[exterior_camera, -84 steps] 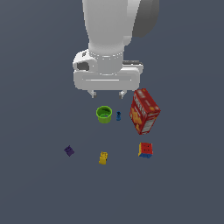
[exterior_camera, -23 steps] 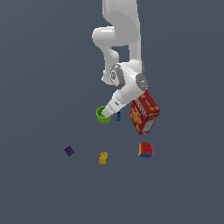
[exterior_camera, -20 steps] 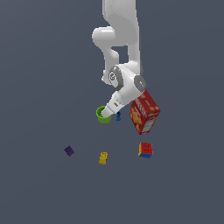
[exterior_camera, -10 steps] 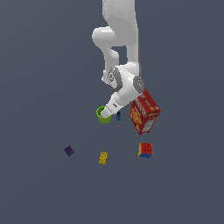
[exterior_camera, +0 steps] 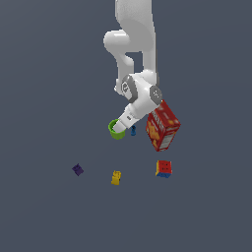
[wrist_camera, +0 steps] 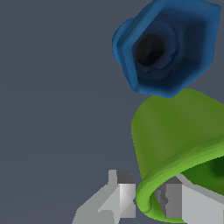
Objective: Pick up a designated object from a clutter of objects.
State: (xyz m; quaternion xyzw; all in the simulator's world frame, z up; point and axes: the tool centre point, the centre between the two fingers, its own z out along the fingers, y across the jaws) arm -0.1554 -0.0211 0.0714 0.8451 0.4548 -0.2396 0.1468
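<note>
The green cup (exterior_camera: 116,130) stands on the dark floor next to the tiny blue piece (exterior_camera: 133,130). My gripper (exterior_camera: 122,124) reaches down at a slant onto the cup's rim. In the wrist view the cup (wrist_camera: 175,131) fills the lower right of the frame and my gripper (wrist_camera: 148,199) straddles its thick rim, one finger (wrist_camera: 122,194) outside the wall and one inside the hollow, closed on it. The blue piece (wrist_camera: 166,48) lies just beyond the cup.
The tall red cracker box (exterior_camera: 162,125) leans close behind my wrist on the exterior view's right. The red-yellow-blue cube (exterior_camera: 164,168), small yellow block (exterior_camera: 116,177) and tiny purple block (exterior_camera: 78,170) lie apart, nearer the camera.
Since 4.2 s ago the arm has come down and tilted onto the cup. Over the last second the arm and the cup have hardly moved.
</note>
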